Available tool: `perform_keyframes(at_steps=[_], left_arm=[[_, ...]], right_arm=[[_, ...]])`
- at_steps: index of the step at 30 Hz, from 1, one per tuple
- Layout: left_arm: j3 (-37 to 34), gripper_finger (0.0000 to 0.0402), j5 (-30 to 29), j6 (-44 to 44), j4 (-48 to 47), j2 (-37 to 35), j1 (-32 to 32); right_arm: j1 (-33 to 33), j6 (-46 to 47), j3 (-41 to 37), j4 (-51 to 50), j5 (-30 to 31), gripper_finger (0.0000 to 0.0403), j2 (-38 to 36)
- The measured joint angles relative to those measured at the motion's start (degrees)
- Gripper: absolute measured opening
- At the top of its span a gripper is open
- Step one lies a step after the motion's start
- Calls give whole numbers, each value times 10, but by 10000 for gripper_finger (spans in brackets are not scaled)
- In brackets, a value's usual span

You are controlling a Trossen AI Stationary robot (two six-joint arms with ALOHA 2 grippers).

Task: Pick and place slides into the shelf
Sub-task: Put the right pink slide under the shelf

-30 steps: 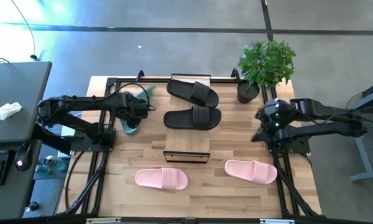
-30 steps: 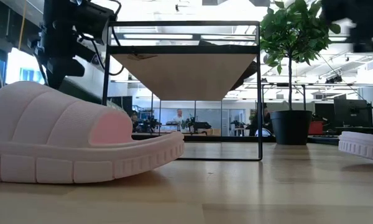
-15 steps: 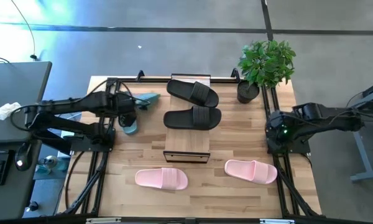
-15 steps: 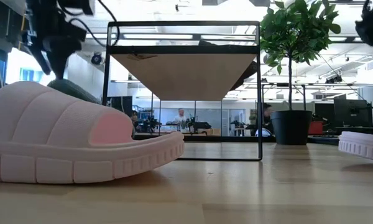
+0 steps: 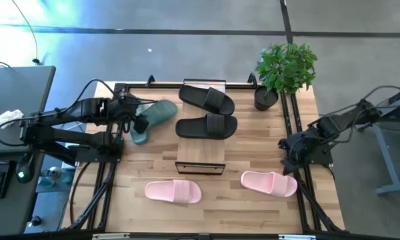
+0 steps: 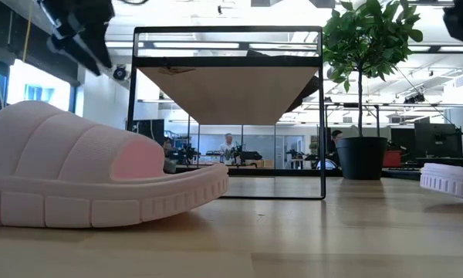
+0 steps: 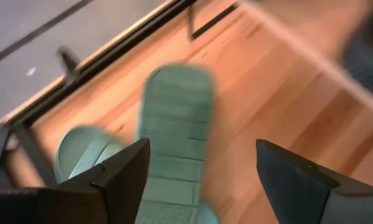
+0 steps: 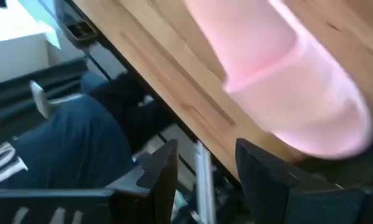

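From the high view, my left claw (image 5: 135, 119) sits at the desk's (image 5: 253, 207) far left, over two green slides (image 5: 150, 119), one lying partly across the other. Two black slides (image 5: 207, 112) lie on the shelf (image 5: 200, 159) top. Two pink slides (image 5: 173, 192) rest on the near desk. My right claw (image 5: 288, 148) hangs at the right edge, just beyond the right pink slide (image 5: 269, 183).

The low view shows a pink slide (image 6: 92, 181) close up, the shelf (image 6: 228, 89) behind it, and a plant (image 6: 366, 46) to the right.

Left wrist view: my claw (image 7: 199, 168) is spread wide with nothing in it, a green slide (image 7: 174, 134) between the fingers and below them.

Right wrist view: that claw (image 8: 205, 168) stands partly open and empty, beside the pink slide (image 8: 286, 81).
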Motion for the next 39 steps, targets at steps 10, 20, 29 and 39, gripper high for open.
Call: perform_keyframes(at_steps=[10,20,29,39], left_arm=[[0,233,64,109,99,-1,0],[0,222,128,170,99,-1,0],[0,222,169,205,100,-1,0],[0,223,210,228,100,-1,0]], right_arm=[[178,268,0,39,154,149,160],[300,460,0,105,201,149,291],[306,459,0,117,221,149,352],[335,466,48,20,168,149,354]])
